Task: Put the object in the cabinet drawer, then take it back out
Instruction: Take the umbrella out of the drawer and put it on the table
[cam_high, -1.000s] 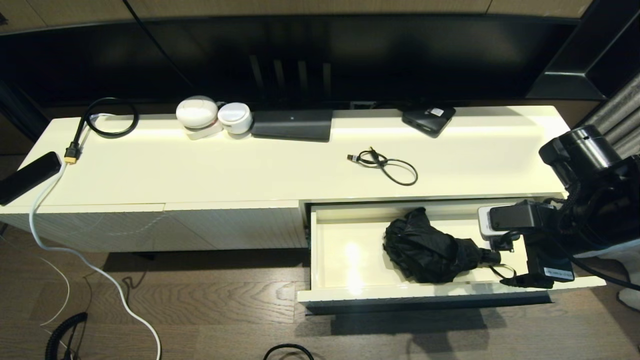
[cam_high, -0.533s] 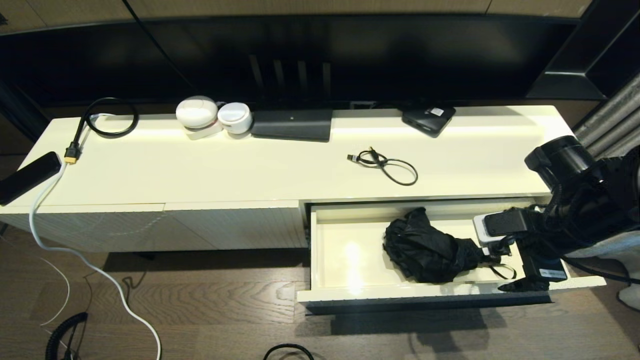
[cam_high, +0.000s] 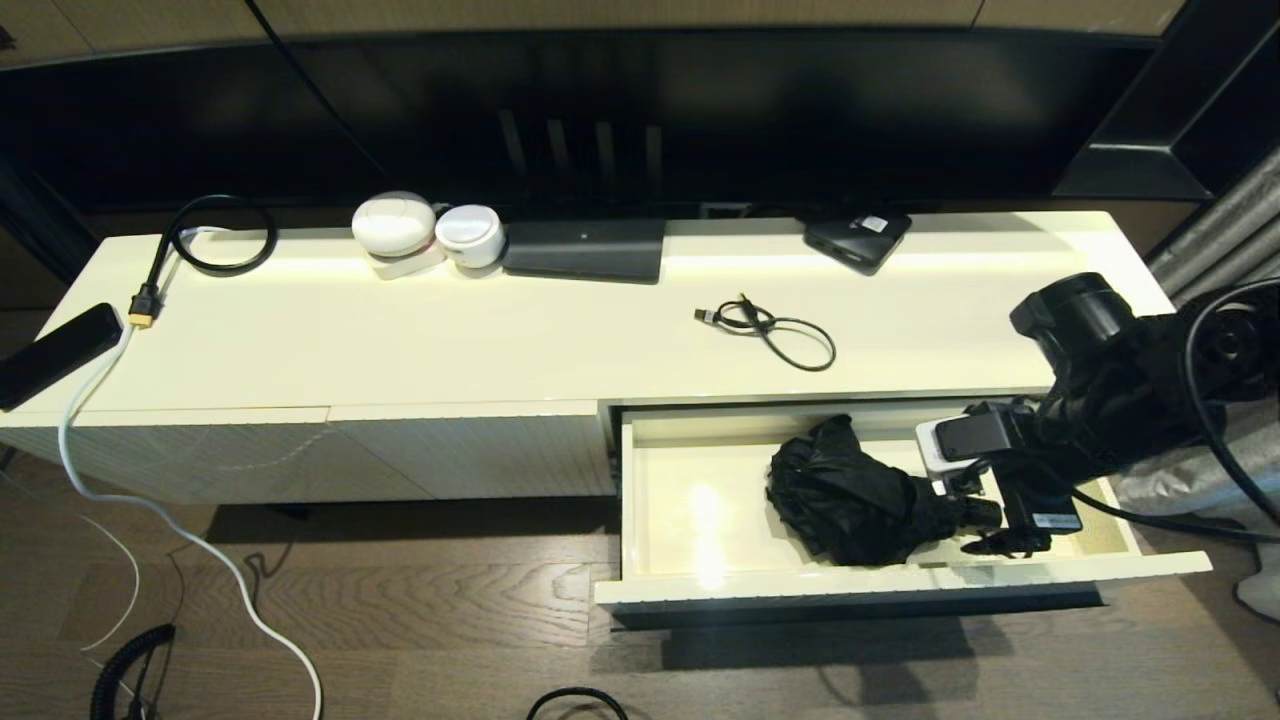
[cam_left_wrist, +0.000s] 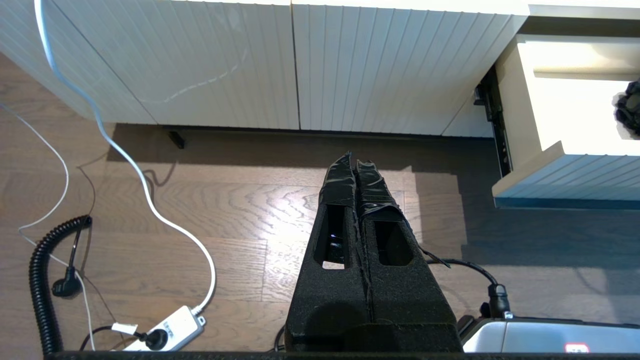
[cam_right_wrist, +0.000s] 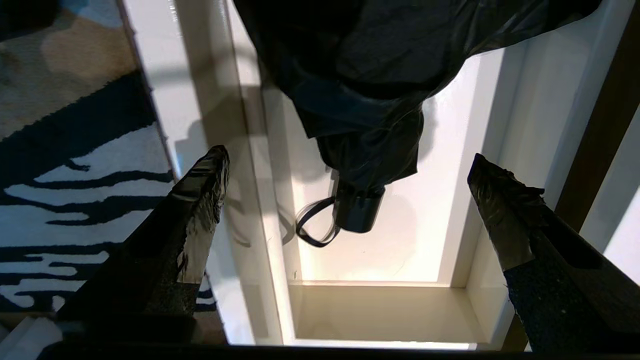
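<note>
The folded black umbrella (cam_high: 850, 500) lies inside the open cabinet drawer (cam_high: 700, 585). The right hand (cam_right_wrist: 345, 200) hovers spread wide at its handle end, probably not touching. The left hand (cam_left_wrist: 354, 165) is pressed together above the floor.

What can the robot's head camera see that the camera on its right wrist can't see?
Only the head view shows the cabinet top with a small black cable, two white round gadgets and the right arm reaching in from the right side.

Only the right wrist view shows the right gripper up close, its fingers spread wide apart on either side of the folded black umbrella's handle end and wrist loop, touching nothing.

Both show the umbrella lying inside the open cabinet drawer.
</note>
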